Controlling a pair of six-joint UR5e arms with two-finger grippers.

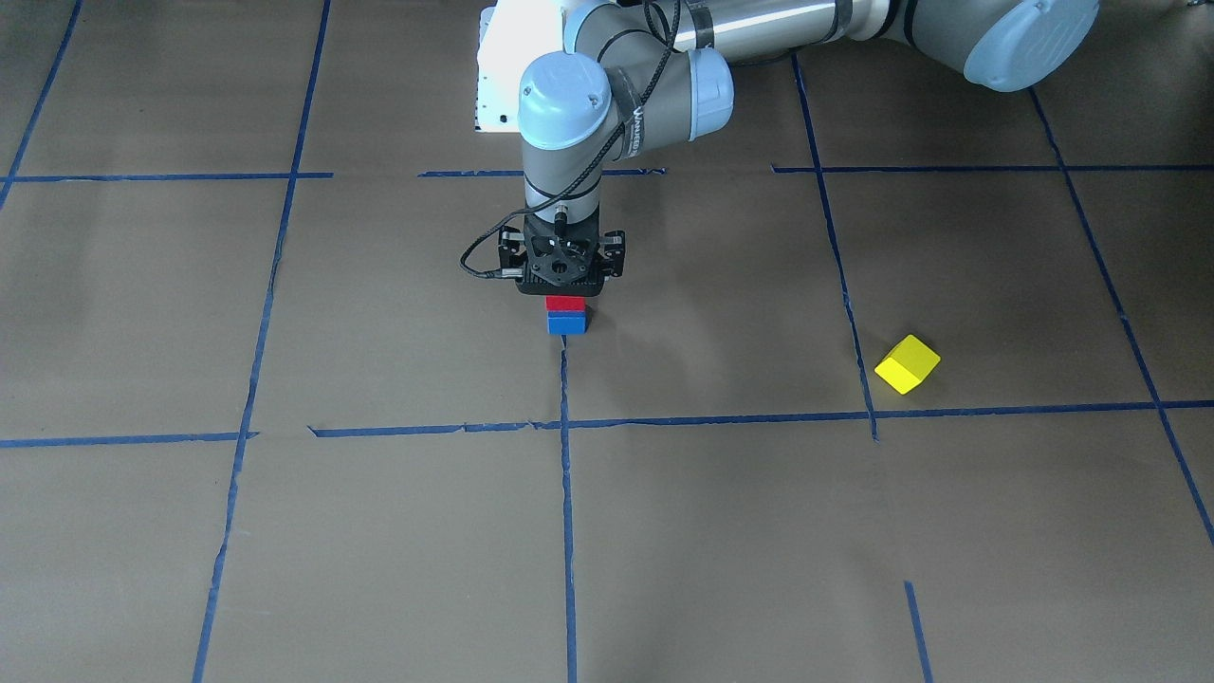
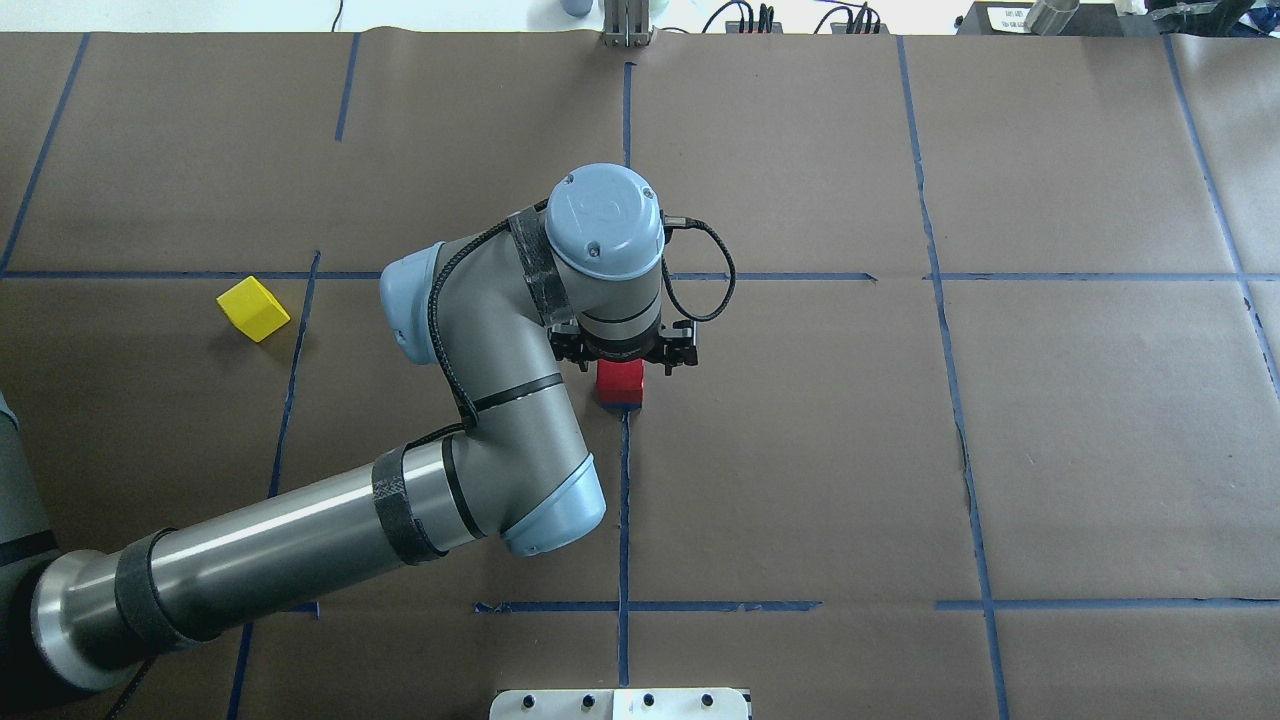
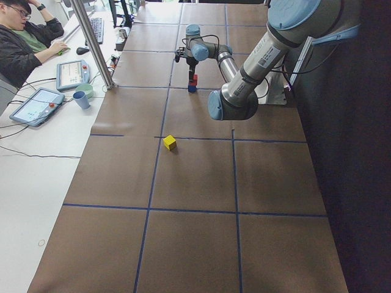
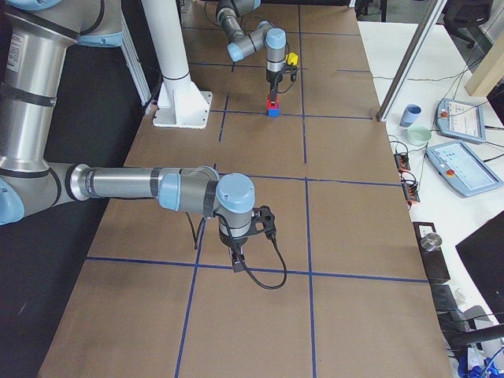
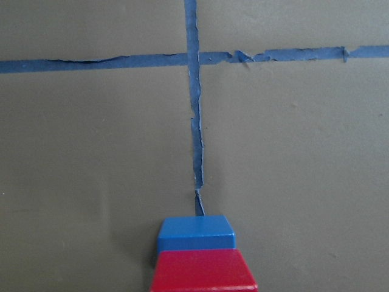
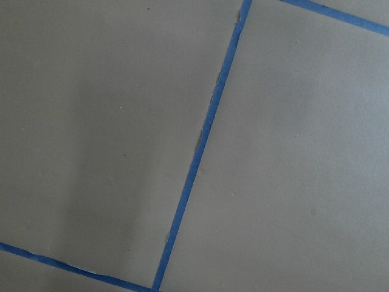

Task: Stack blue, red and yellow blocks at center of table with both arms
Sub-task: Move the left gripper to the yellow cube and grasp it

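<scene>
Left arm [image 2: 300,535] and right arm [image 4: 126,183] alike — silver-grey tubes, darker grey joints, pale blue round caps [image 2: 603,215] with small screws, black bands [image 2: 400,505], white lettering [image 1: 637,128] on one link, black cable [image 2: 715,280] at each wrist

bright even overhead light, soft shadows on the paper [image 2: 1100,450], sheen on the left arm [image 2: 300,540], crisp focus

Robotics laboratory: a left arm [image 2: 300,530] and a right arm [image 4: 126,183] stand at a long table [image 3: 195,177] papered brown and gridded with blue tape [image 1: 566,531], beside a white bench [image 3: 36,177] bearing touchscreen pendants [image 3: 38,105], keyboard [image 3: 98,29], cup [image 3: 80,99] and seated operator [image 3: 21,46].
</scene>
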